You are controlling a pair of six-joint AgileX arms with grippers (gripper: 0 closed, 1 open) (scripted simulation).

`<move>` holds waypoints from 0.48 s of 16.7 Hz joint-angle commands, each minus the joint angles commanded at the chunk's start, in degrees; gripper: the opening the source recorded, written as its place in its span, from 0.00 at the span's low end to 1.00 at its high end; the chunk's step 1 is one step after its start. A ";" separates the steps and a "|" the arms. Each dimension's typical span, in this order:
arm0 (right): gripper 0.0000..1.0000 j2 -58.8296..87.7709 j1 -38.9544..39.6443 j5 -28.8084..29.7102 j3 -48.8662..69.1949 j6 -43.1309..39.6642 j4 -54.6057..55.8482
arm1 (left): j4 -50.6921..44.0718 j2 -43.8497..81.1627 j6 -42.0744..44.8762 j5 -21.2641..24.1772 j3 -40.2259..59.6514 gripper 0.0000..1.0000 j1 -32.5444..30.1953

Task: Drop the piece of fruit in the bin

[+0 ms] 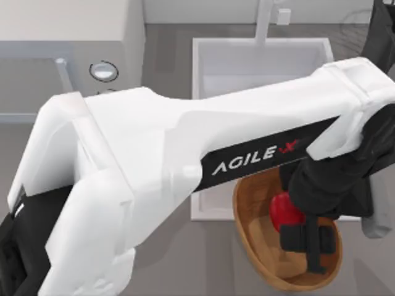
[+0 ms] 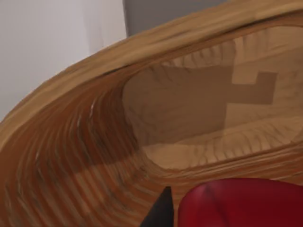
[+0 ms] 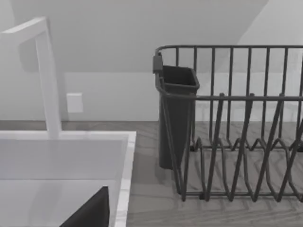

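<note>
The fruit [image 1: 282, 208] is clamped in the left gripper [image 1: 296, 229], held just above the inside of the bin [image 1: 250, 231]. The left arm [image 1: 185, 154] is stretched across the sink [image 1: 203, 61] from the table's left. The right arm is parked beside a dish rack [image 3: 236, 123].

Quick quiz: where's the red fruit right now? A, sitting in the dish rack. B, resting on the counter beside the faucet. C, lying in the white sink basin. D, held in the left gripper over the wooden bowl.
D: in the top view the piece of fruit sits at the left gripper above the bin, and the left wrist view shows it over the bowl's ridged inside.
</note>
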 joint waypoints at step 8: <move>1.00 0.00 0.00 0.00 0.00 0.00 0.00 | 0.00 0.00 0.00 0.00 0.00 0.75 0.00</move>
